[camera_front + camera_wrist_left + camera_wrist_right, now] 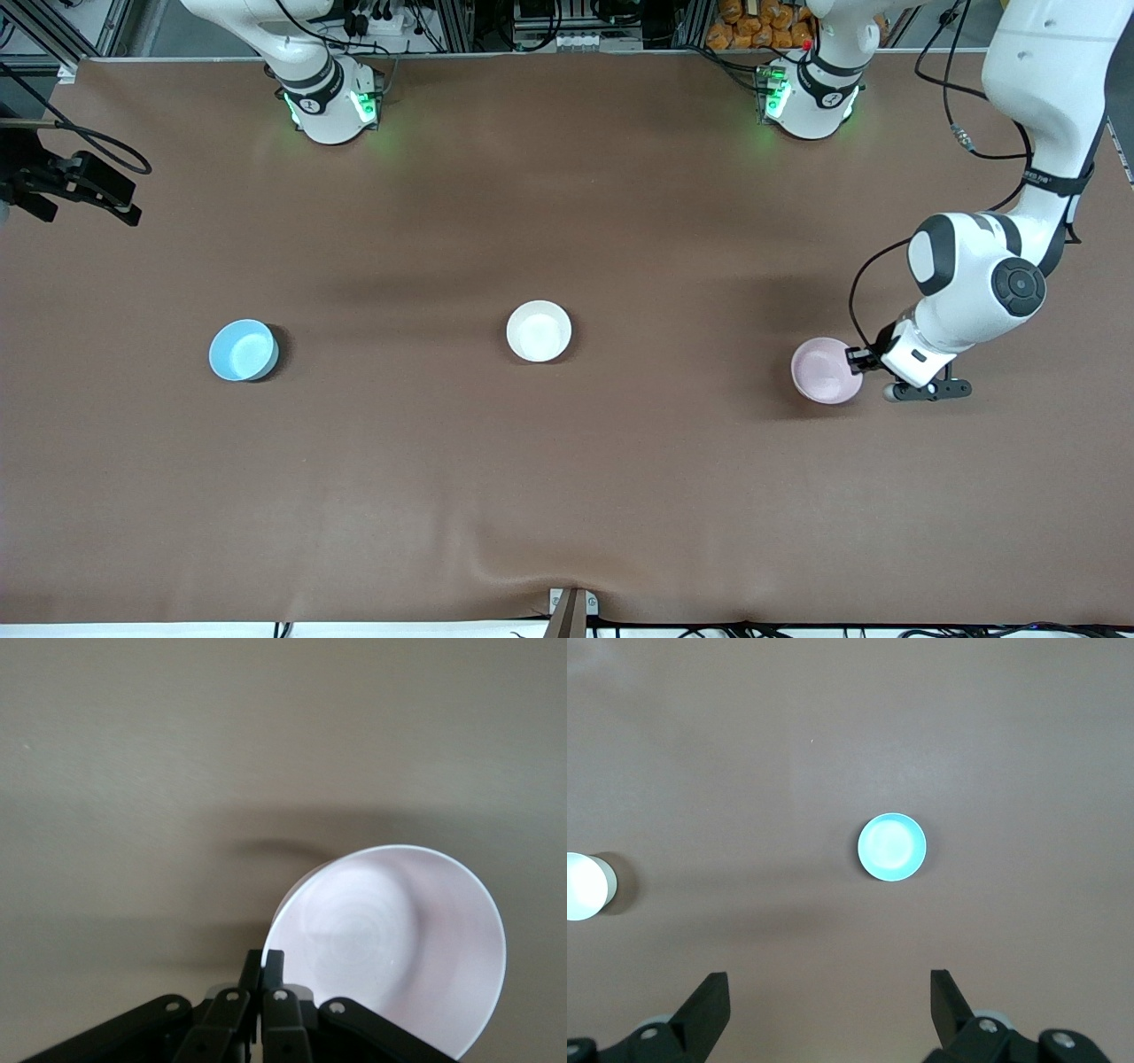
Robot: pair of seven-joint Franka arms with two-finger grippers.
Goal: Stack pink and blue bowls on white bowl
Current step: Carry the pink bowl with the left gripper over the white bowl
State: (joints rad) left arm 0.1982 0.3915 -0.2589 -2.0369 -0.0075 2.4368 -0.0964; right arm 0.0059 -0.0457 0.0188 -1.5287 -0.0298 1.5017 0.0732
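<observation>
The pale pink bowl (824,370) is at the left arm's end of the table. My left gripper (856,359) is shut on its rim, with one finger inside the bowl and one outside. In the left wrist view the pink bowl (399,943) looks tilted, with its shadow on the cloth, and the left gripper (263,955) pinches its edge. The white bowl (539,330) stands at mid-table. The light blue bowl (242,350) stands toward the right arm's end. My right gripper (828,979) is open and empty, high over the table, with the blue bowl (891,847) well below it.
The brown cloth (567,496) covers the whole table, with a small crease at the edge nearest the front camera. The arm bases (332,102) stand along the edge farthest from it. A black device with cables (66,177) hangs over the right arm's end.
</observation>
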